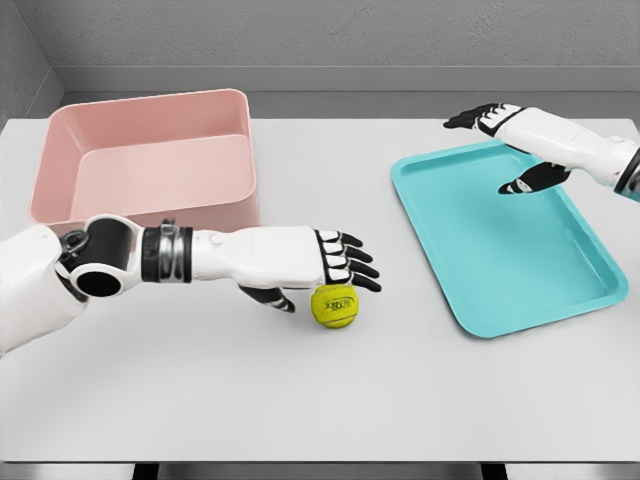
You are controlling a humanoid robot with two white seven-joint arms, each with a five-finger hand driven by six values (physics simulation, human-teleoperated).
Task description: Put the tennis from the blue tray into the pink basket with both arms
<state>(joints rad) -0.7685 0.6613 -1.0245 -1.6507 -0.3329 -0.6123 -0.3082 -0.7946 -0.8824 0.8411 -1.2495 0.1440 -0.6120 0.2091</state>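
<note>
While the fuzzy yellow-green tennis ball (334, 305) sits on the white table (300, 400), between turquoise plastic tray (560, 290) and pink plastic basket (150, 165), the left hand (310, 262) covers it, fingers extended, not yet closed. It should curl all 5 fingers snugly before lifting. The right hand (515, 145) hovers spread over the tray.

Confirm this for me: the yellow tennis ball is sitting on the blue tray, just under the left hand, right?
Not quite. The head view shows the yellow tennis ball on the white table, left of the blue tray, though it is indeed just under the left hand.
</note>
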